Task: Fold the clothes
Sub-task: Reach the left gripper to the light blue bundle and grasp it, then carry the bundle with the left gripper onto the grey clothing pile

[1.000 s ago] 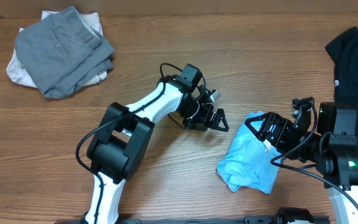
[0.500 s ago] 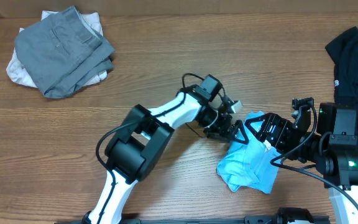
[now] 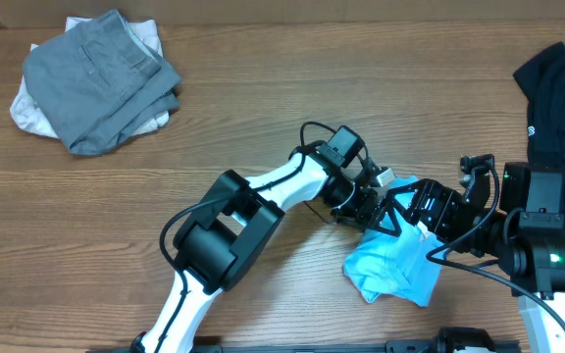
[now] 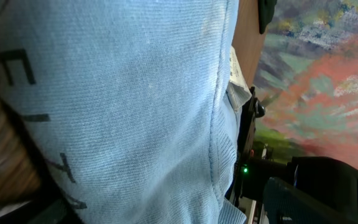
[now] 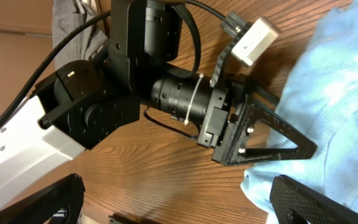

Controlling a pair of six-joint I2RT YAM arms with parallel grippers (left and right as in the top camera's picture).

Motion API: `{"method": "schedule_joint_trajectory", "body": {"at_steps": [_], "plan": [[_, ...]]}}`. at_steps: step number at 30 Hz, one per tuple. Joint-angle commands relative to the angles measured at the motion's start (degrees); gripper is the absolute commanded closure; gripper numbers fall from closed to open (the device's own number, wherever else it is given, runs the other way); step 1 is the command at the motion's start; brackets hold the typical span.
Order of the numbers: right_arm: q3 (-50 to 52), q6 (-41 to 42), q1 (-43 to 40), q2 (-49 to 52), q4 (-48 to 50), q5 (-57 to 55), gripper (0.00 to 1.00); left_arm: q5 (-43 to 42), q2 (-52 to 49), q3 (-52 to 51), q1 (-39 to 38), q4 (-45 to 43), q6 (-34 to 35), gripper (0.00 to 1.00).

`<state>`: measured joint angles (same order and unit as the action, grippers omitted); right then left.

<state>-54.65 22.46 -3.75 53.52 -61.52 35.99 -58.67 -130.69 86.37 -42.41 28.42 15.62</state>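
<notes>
Overhead view: wood-grain tabletop (image 3: pixel 263 127) with two arms meeting over one garment.
Light blue T-shirt (image 3: pixel 395 270): soft knit cotton, bunched into a rumpled, roughly oblong heap; it lies directly under and between the two sets of fingers, most of it spilling out below them.
Left fingers (image 3: pixel 369 218): black open triangular frames, set apart, their tips against the shirt's upper edge; whether they pinch the cloth I cannot tell.
Left wrist view: the T-shirt (image 4: pixel 135 112) fills the span between the fingers; fine ribbed weave, a stitched seam running lengthwise, dark block lettering (image 4: pixel 14 59) near one side.
Right fingers (image 3: pixel 430 206): black, spread wide with nothing clamped, facing the left fingers across the shirt's top corner.
Right wrist view: the right fingers (image 5: pixel 328 202) show pebbled black pads at the two lower corners; between them are bare wood, the left fingers (image 5: pixel 235 140) and the T-shirt's (image 5: pixel 347 81) pale folded edge.
Grey garment (image 3: pixel 101 78): heavier woven cloth, loosely squared, well apart from both sets of fingers, out past the left arm.
Off-white garment (image 3: pixel 27 113): crumpled, peeking from under the grey one.
Black garment (image 3: pixel 557 98): dark, limp heap behind the right fingers, beside the right arm.
</notes>
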Motion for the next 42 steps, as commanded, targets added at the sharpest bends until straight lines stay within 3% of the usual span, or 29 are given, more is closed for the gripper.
{"method": "schedule_joint_trajectory", "body": {"at_steps": [1, 5, 8, 17, 19, 21, 32, 42], "plan": [[-0.7, -0.4, -0.1, -0.9, 0.1, 0.1, 0.00, 8.3, -3.6, -1.1, -1.8, -0.3, 1.2, 0.09], [-0.7, -0.4, -0.1, -0.9, 0.1, 0.1, 0.00, 9.8, -3.6, -1.1, -2.1, -1.5, 2.8, 0.16], [-0.7, -0.4, -0.1, -0.9, 0.1, 0.1, 0.00, 13.7, -3.6, -1.1, -2.3, -1.5, 5.6, 0.32], [-0.7, -0.5, -0.1, -0.9, 0.1, 0.1, 0.00, 14.1, -3.6, -1.1, -2.3, -3.4, 5.9, 0.57], [-0.7, -0.5, -0.1, -0.9, 0.1, 0.1, 0.00, 14.1, -3.6, -1.1, -2.3, -3.8, 5.9, 0.68], [-0.7, -0.5, -0.1, -0.9, 0.1, 0.0, 0.00, 14.1, -3.6, -1.1, -2.3, -4.4, 7.0, 0.95], [-0.6, -1.9, -0.1, -0.9, -0.3, 0.0, 0.00, 17.5, -3.6, -1.1, 0.0, -8.5, 15.9, 0.96], [-0.5, -1.9, -0.1, -0.9, -0.3, 0.0, 0.00, 22.5, -3.6, -1.1, 13.7, -2.1, 15.9, 0.96]]}}
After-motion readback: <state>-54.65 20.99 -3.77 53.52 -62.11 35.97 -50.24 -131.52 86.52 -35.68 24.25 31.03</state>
